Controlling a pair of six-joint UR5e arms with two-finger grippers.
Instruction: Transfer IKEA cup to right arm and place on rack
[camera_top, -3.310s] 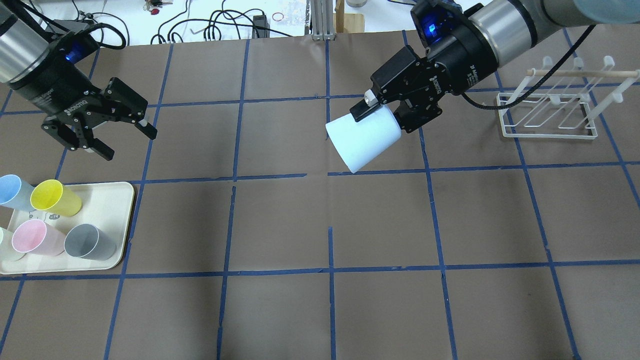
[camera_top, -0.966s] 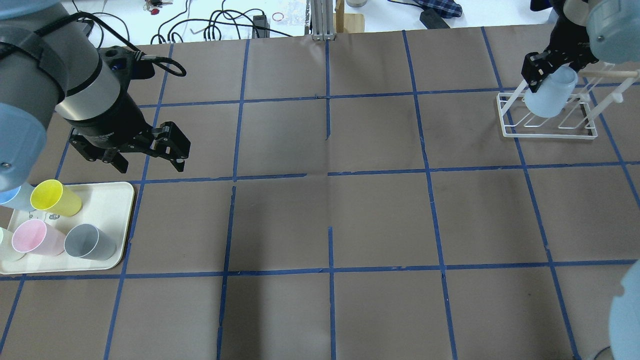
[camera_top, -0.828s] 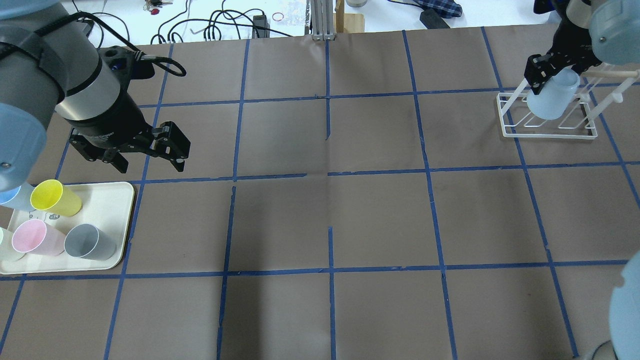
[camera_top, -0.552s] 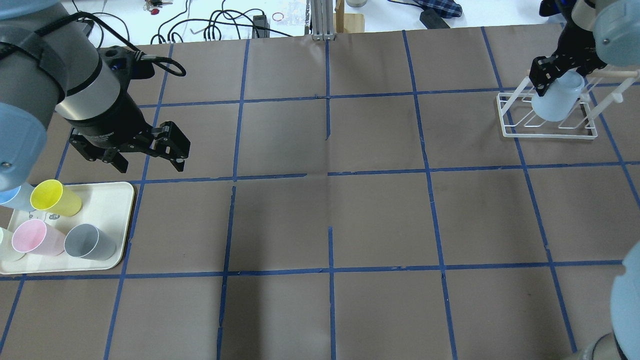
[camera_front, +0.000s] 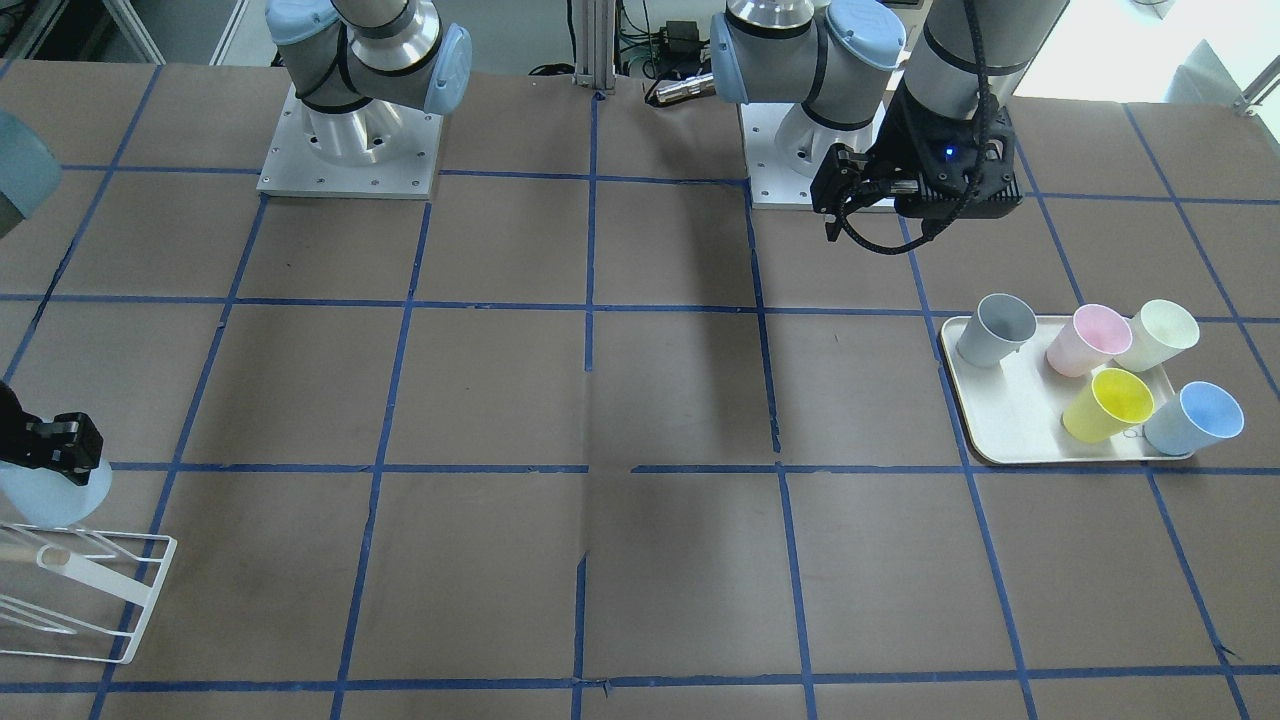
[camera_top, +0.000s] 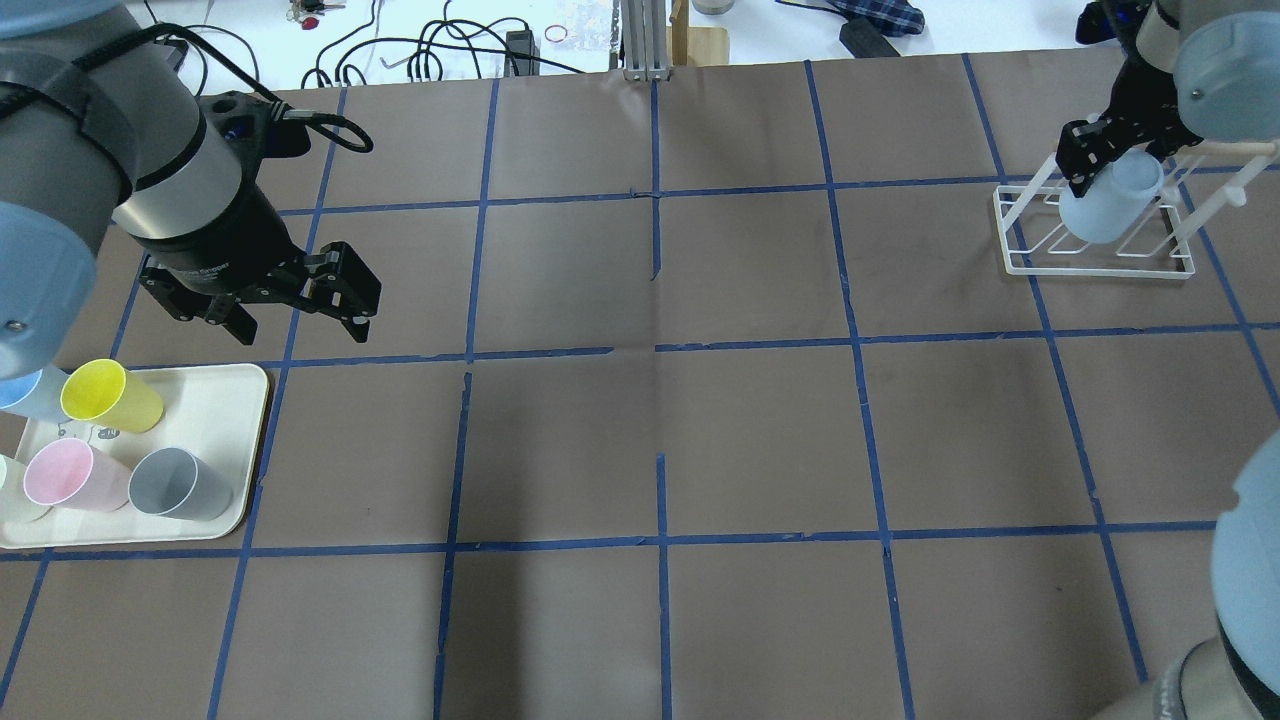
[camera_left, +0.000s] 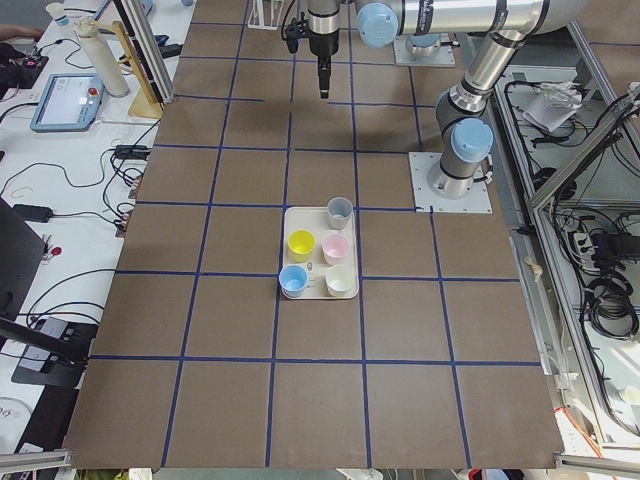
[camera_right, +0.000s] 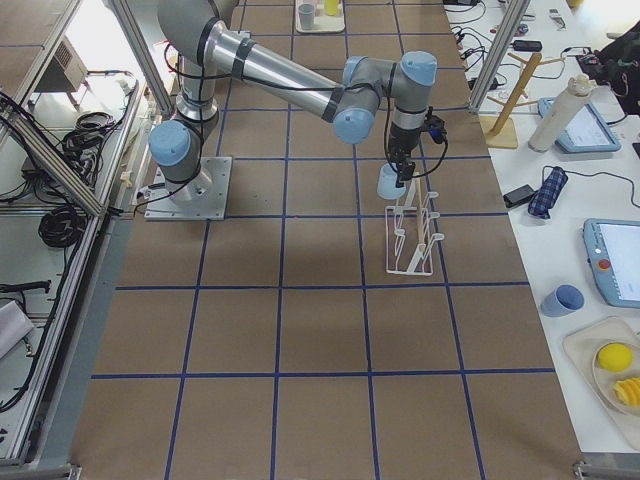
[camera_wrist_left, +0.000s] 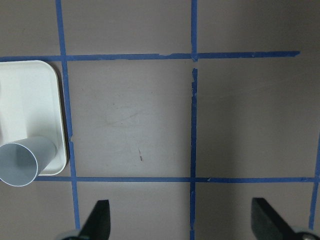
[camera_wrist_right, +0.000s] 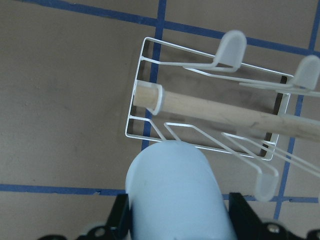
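My right gripper (camera_top: 1108, 172) is shut on the pale blue IKEA cup (camera_top: 1108, 205) and holds it tilted over the left end of the white wire rack (camera_top: 1100, 273). The right wrist view shows the cup (camera_wrist_right: 175, 195) between the fingers (camera_wrist_right: 120, 215), just short of the rack (camera_wrist_right: 150, 97). I cannot tell whether it touches the wires. The front view shows the cup (camera_front: 45, 498) above the rack (camera_front: 152, 600). My left gripper (camera_top: 295, 328) is open and empty, beside the tray.
A cream tray (camera_top: 235, 440) at the near left holds a second pale blue cup (camera_top: 25, 395), a yellow cup (camera_top: 110, 395), a pink cup (camera_top: 65, 475) and a grey cup (camera_top: 180, 485). A wooden dowel (camera_top: 1215, 147) lies across the rack's prongs.
My right gripper carried the cup from the table's middle to the rack, then edged slightly further over it. My left arm swung toward the tray and has stayed still for the last second.
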